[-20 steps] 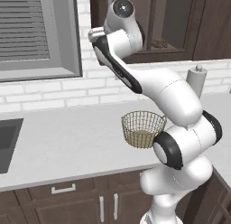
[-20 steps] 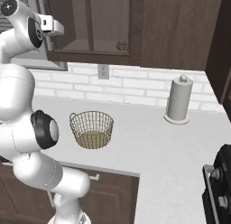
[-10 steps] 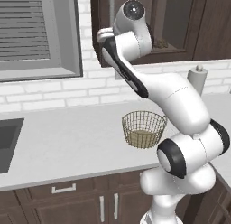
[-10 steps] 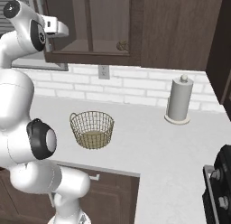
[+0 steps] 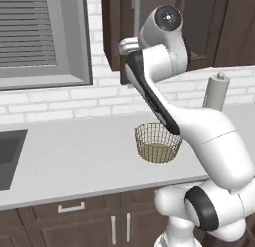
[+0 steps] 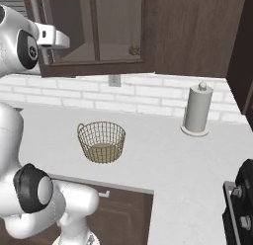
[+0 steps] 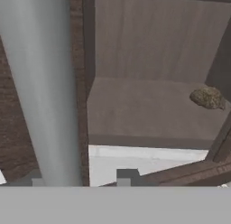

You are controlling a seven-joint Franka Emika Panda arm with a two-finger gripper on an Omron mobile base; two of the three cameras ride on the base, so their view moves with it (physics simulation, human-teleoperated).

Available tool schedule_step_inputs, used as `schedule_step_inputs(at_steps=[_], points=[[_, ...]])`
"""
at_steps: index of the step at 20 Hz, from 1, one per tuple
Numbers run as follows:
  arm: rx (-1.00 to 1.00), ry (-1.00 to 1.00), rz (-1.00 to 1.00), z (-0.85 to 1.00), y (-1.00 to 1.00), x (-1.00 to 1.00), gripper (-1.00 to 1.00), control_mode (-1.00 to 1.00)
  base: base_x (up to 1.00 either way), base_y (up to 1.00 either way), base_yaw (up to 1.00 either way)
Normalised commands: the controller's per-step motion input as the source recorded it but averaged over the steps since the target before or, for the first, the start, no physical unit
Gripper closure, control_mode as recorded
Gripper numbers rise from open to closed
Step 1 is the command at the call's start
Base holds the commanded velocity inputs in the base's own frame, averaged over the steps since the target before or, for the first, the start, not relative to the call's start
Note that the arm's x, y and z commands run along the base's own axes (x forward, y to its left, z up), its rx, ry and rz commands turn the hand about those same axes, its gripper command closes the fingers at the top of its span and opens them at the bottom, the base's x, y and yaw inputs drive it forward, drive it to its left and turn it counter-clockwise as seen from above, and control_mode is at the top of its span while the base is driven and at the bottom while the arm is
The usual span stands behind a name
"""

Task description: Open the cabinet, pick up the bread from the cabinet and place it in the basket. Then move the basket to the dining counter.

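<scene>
The hand (image 7: 81, 179) is up at the cabinet (image 6: 118, 31), its two dark tips straddling the long silver handle (image 7: 45, 87), one on each side of the bar. That placement suits the step I judge to be in hand: pulling the partly open door further open by its handle. Whether the tips already press on the bar I cannot tell; they stand close around it, but contact is not plain.

The handle is a smooth, round, brushed-metal bar running straight away from the hand along a dark, grained wooden door frame. Beyond it and off to the far side, through the glass panel, lies the bread (image 7: 208, 97), a small lumpy brown roll with a rough crust, resting on the plain wooden shelf (image 7: 144, 110) inside (so it is behind the door for now).

Well below the hand, on the pale matte countertop (image 6: 163, 165), sits the basket (image 6: 101, 142): round, bowl-shaped, open gold wire mesh over a solid tan base, upright and empty, ready to receive the roll.
</scene>
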Motion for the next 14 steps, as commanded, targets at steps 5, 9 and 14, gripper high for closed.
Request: schedule_step_inputs(at_steps=[5, 9, 14], points=[[0.00, -0.02, -0.03, -0.06, -1.00, -0.93, 1.00, -1.00, 0.00, 0.00, 0.00], [0.00, 0.00, -0.03, 0.00, -1.00, -0.87, 1.00, -1.00, 0.00, 0.00, 0.00], [0.00, -0.03, -0.02, -0.02, -1.00, -0.82, 1.00, -1.00, 0.00, 0.00, 0.00]])
